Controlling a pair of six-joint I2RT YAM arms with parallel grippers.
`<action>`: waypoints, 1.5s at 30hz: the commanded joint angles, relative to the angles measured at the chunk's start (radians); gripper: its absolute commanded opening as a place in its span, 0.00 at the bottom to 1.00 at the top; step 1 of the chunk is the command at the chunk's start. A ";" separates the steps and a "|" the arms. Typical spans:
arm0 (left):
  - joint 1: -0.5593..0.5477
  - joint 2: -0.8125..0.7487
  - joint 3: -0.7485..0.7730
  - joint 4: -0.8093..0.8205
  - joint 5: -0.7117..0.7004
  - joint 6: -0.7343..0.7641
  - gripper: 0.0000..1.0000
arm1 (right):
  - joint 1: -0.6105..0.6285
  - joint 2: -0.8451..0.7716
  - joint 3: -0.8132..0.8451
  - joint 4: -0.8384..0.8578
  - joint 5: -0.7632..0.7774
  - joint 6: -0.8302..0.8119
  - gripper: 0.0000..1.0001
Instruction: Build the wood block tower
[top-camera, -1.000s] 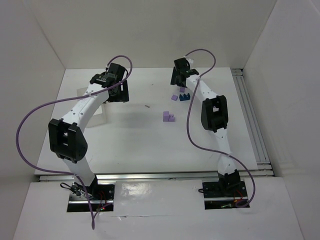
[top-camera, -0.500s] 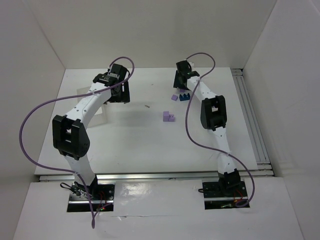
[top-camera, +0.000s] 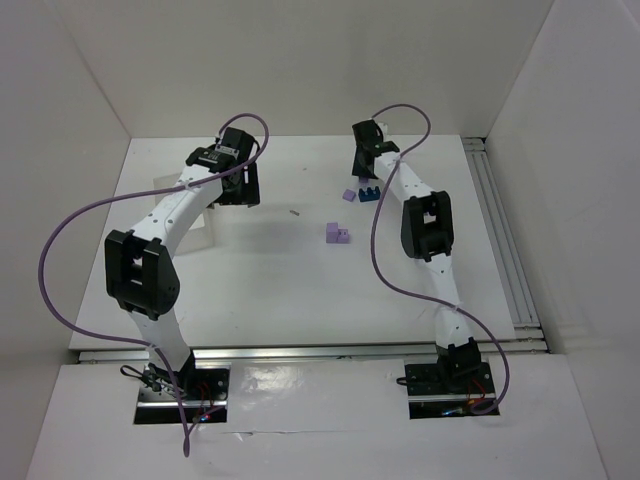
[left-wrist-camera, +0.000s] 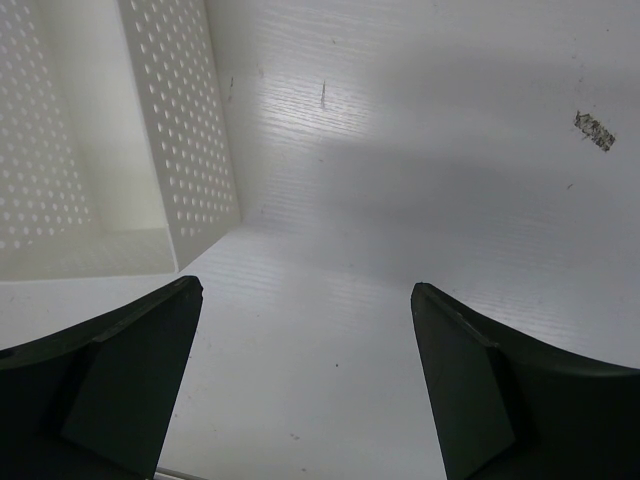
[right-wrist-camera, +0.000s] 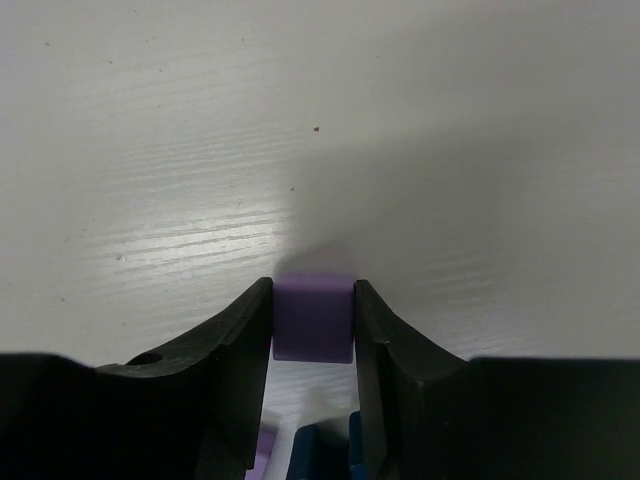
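Observation:
My right gripper (right-wrist-camera: 313, 290) is shut on a light-purple cube (right-wrist-camera: 313, 318), held just above the table. Below it in the right wrist view are the dark blue notched block (right-wrist-camera: 325, 452) and the edge of another light-purple block (right-wrist-camera: 256, 466). From the top, the right gripper (top-camera: 362, 172) is at the far side, right beside the blue block (top-camera: 370, 192) and a small purple block (top-camera: 349, 195). A purple block pair (top-camera: 337, 234) lies nearer the middle. My left gripper (top-camera: 237, 190) is open and empty over bare table, also in the left wrist view (left-wrist-camera: 305, 300).
A white perforated tray (left-wrist-camera: 190, 150) stands just left of the left gripper; from the top it is partly under the left arm (top-camera: 205, 232). A small dark scrap (top-camera: 294, 212) lies mid-table. White walls enclose the table; a rail (top-camera: 500, 230) runs along the right.
A second ago both arms shifted slightly, the right gripper a little toward the table. Nothing has visibly moved in the last half second.

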 joint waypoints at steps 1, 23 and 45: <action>0.003 -0.003 0.022 0.000 -0.016 0.020 0.99 | 0.006 -0.067 0.106 -0.007 0.003 -0.016 0.26; 0.003 -0.098 -0.033 0.020 0.035 -0.018 0.99 | 0.211 -0.838 -0.963 0.175 -0.014 0.108 0.29; -0.006 -0.080 -0.033 0.020 0.025 -0.009 0.99 | 0.251 -0.722 -0.933 0.175 -0.044 0.108 0.29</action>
